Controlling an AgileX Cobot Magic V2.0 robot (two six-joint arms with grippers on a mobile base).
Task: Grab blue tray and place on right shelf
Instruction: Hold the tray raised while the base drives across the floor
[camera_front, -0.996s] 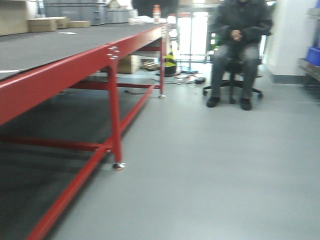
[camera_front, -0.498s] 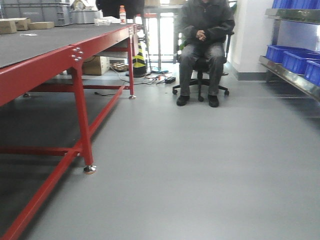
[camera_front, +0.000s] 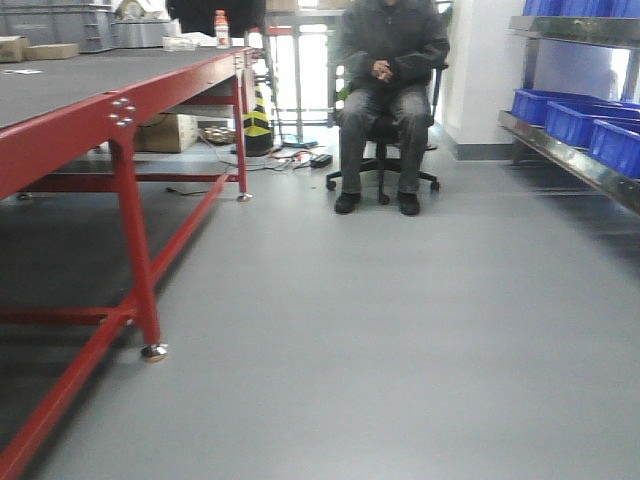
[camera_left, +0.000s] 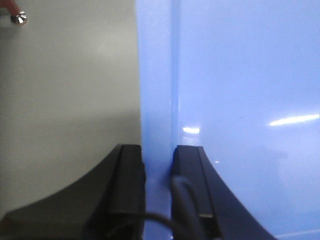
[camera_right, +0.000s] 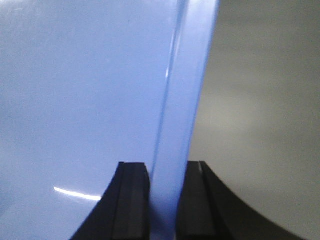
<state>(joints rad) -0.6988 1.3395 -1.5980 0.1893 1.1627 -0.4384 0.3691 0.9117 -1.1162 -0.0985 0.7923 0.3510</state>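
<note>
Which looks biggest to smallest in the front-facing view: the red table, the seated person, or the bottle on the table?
1. red table (its nearness to the camera enlarges it)
2. seated person
3. bottle, far off and tiny

The front view is evenly bright but slightly soft, and daylight blows out the doorway (camera_front: 315, 80) at twelve o'clock, leaving the seated person (camera_front: 385, 90) dark. The counter (camera_front: 60, 95) throws a broad shadow over the floor (camera_front: 400, 350) toward eight o'clock. Both wrist views are blurred at close range — the blue tray (camera_left: 240, 75) carries white glare streaks, and the left hand (camera_left: 158, 155) and right hand (camera_right: 166, 170) sit dark and unfocused at six o'clock.
</note>
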